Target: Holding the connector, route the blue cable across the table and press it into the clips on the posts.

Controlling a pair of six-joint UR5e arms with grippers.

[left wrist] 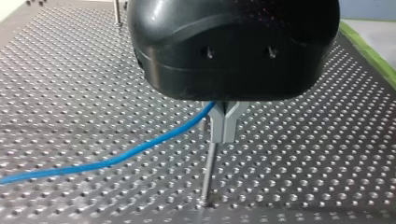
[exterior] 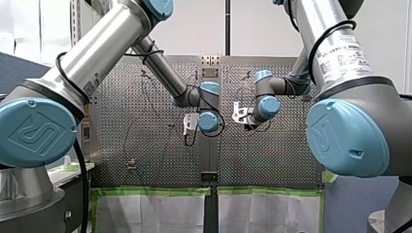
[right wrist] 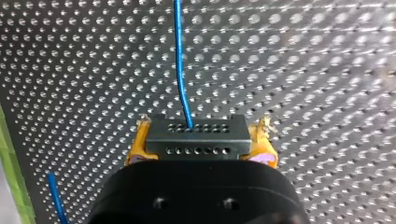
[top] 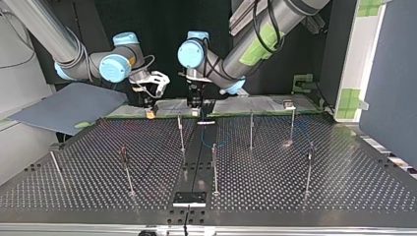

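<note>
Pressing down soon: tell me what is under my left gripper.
A thin post stands on the perforated table under the left gripper; the blue cable leaves its fingers. The fingers cover the post's top.

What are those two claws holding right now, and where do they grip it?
My right gripper clamps the grey connector by its two ends, between yellow pads. My left gripper pinches the blue cable partway along.

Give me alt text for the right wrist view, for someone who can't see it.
My right gripper, with yellow pads, clamps a grey connector that has two rows of small holes. A blue cable leaves the connector and runs straight ahead over the perforated table.
</note>
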